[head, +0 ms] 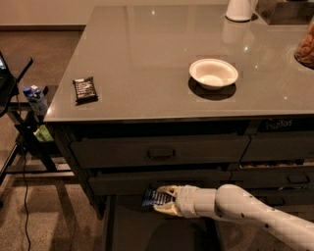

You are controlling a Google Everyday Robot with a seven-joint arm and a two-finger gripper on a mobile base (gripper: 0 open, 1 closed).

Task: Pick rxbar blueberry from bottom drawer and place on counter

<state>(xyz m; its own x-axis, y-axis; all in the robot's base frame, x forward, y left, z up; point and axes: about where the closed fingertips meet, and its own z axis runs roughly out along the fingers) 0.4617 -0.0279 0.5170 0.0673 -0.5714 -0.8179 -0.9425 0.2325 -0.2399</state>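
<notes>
My gripper reaches in from the lower right on a white arm and is shut on the rxbar blueberry, a dark-blue wrapped bar with white lettering. It holds the bar just above the open bottom drawer, right below the front of the middle drawer. The glossy grey counter spreads above the drawers.
A black-brown wrapped bar lies at the counter's front left. A white bowl sits mid-right, a white jug base at the back, a jar at the right edge. A stand with a bottle is left of the cabinet.
</notes>
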